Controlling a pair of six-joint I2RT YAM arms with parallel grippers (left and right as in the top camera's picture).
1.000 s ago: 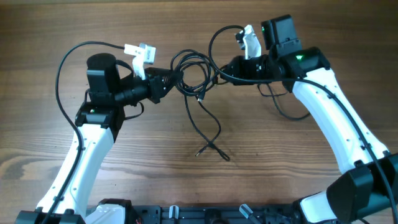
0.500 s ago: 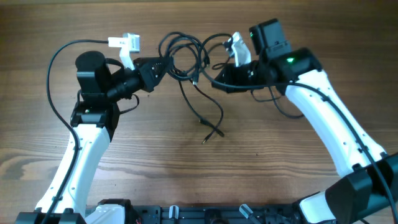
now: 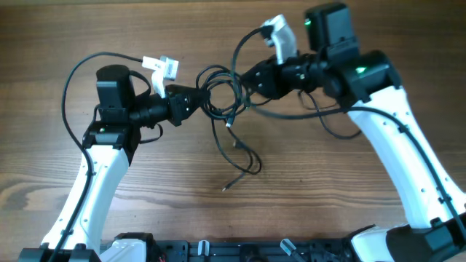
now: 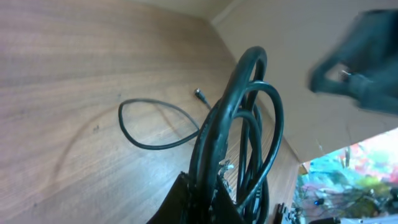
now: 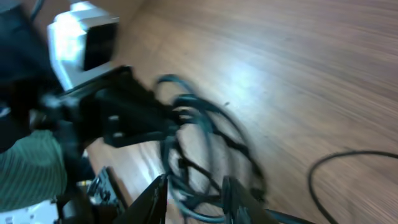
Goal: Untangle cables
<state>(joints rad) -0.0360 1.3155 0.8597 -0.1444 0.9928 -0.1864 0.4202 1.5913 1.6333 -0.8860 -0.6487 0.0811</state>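
Wood-grain table (image 3: 328, 211) filled the overhead view, with wide bare wood in front of the tangle and to both sides, and the arm bases along the bottom edge. The cables (image 3: 220, 91) hung bunched in loops near the far middle, strung between the left gripper (image 3: 195, 100) and the right gripper (image 3: 250, 78). One loose strand (image 3: 249, 159) trailed toward the front and ended in a plug (image 3: 226, 188) hanging above open wood. In the left wrist view the left gripper (image 4: 202, 194) was clamped together on the cables (image 4: 239, 112), loops rising from its tips. Only this view showed the wood meeting a pale tan surface along a slanted edge, and a slack loop (image 4: 155, 147) hanging above the table (image 4: 68, 62). The right wrist view was blurred. The right gripper (image 5: 196, 183) had its fingers (image 5: 155, 199) apart, with strands of the cables (image 5: 205, 134) between them. Whether they pinched any strand could not be told. The left gripper (image 5: 118, 121) sat at the left edge of the loops.
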